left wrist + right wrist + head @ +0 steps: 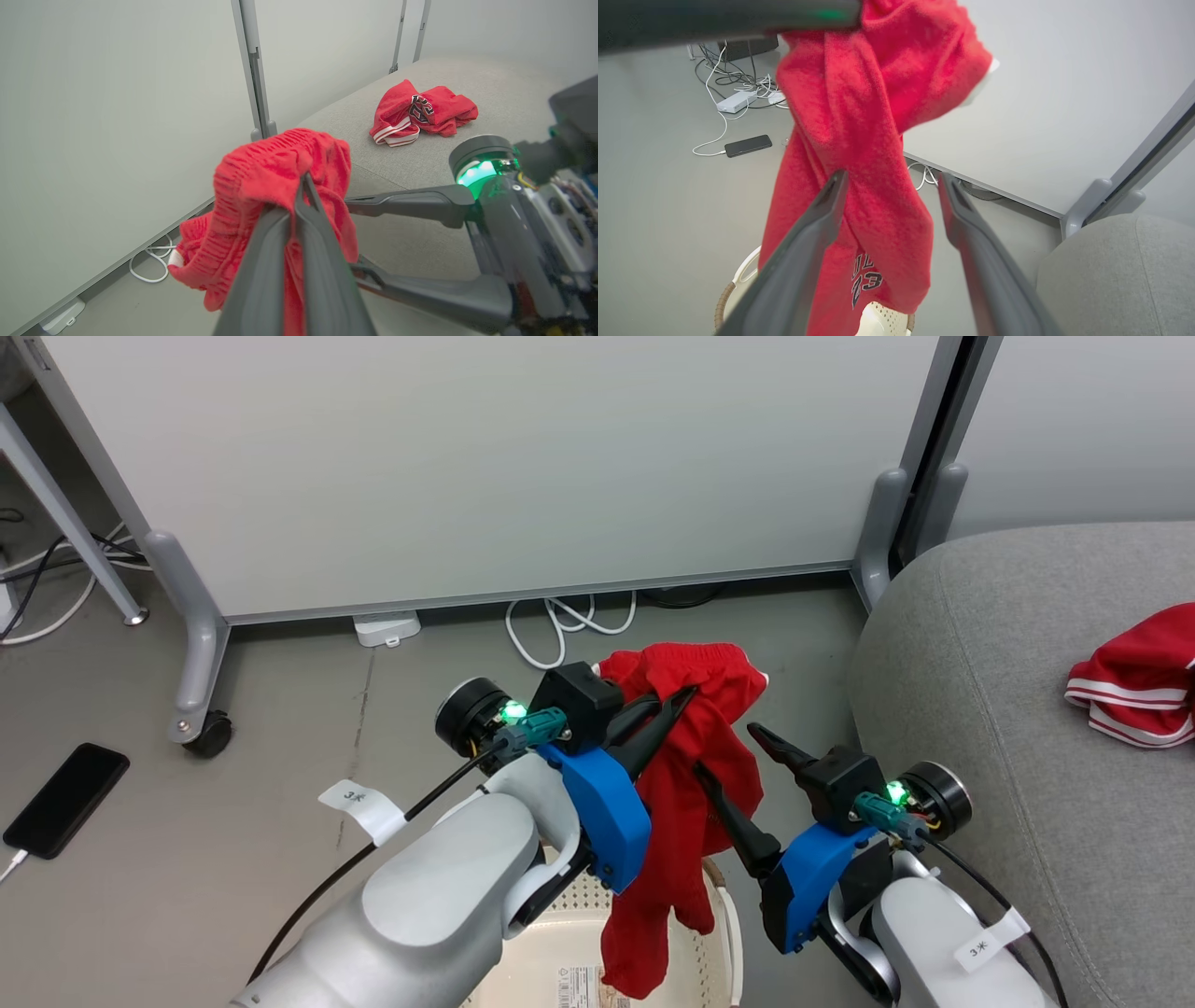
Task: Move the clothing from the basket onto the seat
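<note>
Garment (686, 803) of soft red knit hung limp above the perforated cream basket (583, 894), its ribbed waistband pinched in the left claw (688, 695). Right claw (725, 749) stood spread beside it. Second garment (1134, 677) lay crumpled on the rounded grey seat (980, 709), right.

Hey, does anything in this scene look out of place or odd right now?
A black phone lies on the floor at the left, plugged into a white cable, an odd spot beside a wheeled partition. Loose white cable loops spill from under the partition. The red basketball shorts hanging from the left gripper look normal.
</note>
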Controlling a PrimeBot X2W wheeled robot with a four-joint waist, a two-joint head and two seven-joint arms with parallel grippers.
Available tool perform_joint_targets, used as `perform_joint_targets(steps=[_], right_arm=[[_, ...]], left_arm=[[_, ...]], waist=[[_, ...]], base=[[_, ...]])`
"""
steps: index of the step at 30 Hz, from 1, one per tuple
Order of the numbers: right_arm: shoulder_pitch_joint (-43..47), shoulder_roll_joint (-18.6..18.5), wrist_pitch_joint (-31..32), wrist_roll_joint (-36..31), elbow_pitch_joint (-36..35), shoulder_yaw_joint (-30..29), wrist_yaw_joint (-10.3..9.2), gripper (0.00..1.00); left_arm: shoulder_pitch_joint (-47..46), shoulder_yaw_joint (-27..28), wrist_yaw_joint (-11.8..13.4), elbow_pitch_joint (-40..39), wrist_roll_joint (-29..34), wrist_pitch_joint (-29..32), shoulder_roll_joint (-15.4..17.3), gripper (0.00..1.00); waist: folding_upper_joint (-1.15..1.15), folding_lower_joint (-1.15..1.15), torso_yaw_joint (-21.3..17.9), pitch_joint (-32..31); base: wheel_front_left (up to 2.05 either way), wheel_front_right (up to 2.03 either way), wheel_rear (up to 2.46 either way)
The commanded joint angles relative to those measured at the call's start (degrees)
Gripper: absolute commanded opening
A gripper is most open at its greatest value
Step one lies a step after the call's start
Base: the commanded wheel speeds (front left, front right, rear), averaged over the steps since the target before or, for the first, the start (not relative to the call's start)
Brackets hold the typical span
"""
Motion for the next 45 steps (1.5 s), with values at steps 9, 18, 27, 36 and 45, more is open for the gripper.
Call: perform_joint_targets(steps=[9, 18, 27, 36, 45], right_arm=[[-2.0, -1.5, 0.4, 4.4, 3.5, 4.6, 0.03, 1.0], [-3.6, -0.7, -0.5, 7.1, 6.9, 6.4, 0.03, 0.0], [-4.8, -0.3, -2.1, 8.7, 9.4, 7.2, 0.03, 0.0], [-5.4, 0.1, -3.1, 9.4, 10.7, 7.9, 0.03, 0.0], [-5.4, -0.1, -4.0, 10.3, 11.6, 7.9, 0.03, 0.0]], left_arm=[[-0.5, -1.1, -0.5, -2.3, -1.2, -0.7, 0.3, 0.0], [-1.1, -1.6, -0.5, -3.2, -2.1, -0.5, 0.5, 0.0], [-1.3, -1.6, -0.4, -2.9, -2.5, -0.6, 0.6, 0.0], [-1.1, -1.3, 0.2, -2.7, -2.9, -1.2, 0.8, 0.0], [-0.5, -1.3, 0.8, -2.4, -3.7, -0.7, 0.8, 1.0]], waist=[[0.0, 0.0, 0.3, -0.7], [0.0, 0.0, 0.6, -0.7], [0.0, 0.0, 0.3, -0.6], [0.0, 0.0, -0.1, -0.4], [0.0, 0.0, -0.1, -0.4]], base=[[0.0, 0.0, 0.0], [0.0, 0.0, 0.0], [0.0, 0.0, 0.0], [0.0, 0.0, 0.0], [0.0, 0.0, 0.0]])
